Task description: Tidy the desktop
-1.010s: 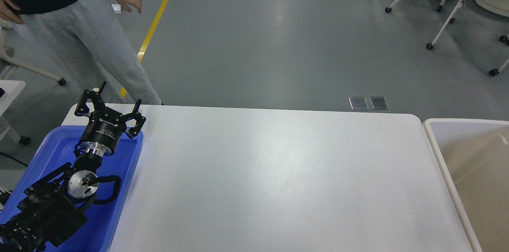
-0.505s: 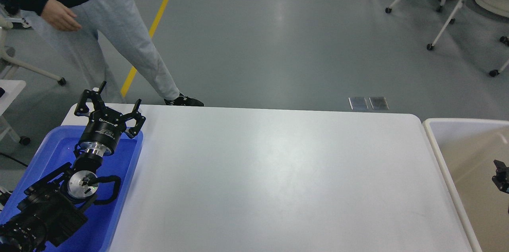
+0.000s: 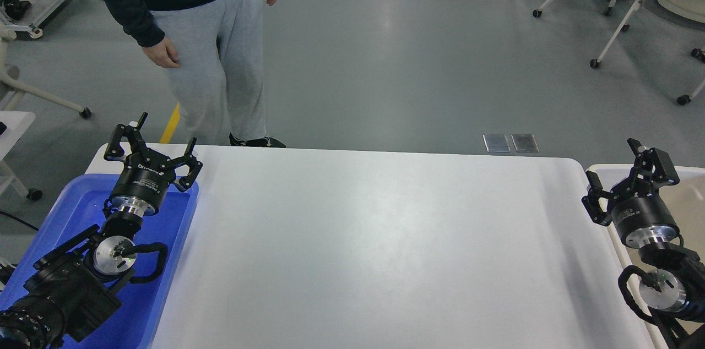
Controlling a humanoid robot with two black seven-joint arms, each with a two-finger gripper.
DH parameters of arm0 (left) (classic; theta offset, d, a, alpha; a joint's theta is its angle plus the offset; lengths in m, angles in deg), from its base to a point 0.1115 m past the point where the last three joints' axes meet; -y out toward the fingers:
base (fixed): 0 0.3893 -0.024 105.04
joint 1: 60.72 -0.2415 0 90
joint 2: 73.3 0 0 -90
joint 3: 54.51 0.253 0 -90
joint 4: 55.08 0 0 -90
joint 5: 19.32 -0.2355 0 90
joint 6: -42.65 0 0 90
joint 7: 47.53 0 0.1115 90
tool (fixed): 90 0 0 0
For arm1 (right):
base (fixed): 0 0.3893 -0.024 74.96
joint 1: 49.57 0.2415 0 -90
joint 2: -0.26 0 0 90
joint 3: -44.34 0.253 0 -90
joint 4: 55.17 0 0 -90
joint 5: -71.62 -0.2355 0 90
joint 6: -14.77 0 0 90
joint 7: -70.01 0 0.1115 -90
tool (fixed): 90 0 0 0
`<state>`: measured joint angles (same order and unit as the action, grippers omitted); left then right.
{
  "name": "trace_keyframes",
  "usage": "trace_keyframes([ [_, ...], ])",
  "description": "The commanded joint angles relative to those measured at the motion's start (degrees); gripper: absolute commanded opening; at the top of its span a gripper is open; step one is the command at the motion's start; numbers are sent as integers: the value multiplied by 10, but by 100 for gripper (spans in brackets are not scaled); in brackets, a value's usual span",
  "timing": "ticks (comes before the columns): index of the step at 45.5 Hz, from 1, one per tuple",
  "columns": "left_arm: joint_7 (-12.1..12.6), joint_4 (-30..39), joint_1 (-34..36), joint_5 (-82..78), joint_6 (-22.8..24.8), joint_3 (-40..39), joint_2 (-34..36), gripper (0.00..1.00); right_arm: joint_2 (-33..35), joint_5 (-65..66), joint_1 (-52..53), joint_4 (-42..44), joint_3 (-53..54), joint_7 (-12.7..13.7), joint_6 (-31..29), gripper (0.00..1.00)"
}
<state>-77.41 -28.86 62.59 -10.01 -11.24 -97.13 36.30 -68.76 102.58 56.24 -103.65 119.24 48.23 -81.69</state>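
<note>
The right gripper, absent a second ago, has risen into the lower right of the frame over the bin, fingers spread and empty. The left gripper has not moved; it hangs over the tray at lower left, also spread and holding nothing. The person has walked to the upper left, just behind the table's far edge. The desktop fills the centre and shows nothing on it, so tidying looks finished or not yet supplied. White lettering on the left gripper's body is too small to read.

Glossy grey floor, wheeled chairs
</note>
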Motion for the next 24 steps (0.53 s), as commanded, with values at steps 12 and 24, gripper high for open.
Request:
trace_keyframes([
  [12, 0, 0, 0, 0, 0, 0, 0, 100, -104, 29, 14, -33, 65, -2, 40, 100],
  [24, 0, 0, 0, 0, 0, 0, 0, 100, -117, 21, 22, -35, 65, -2, 44, 100],
])
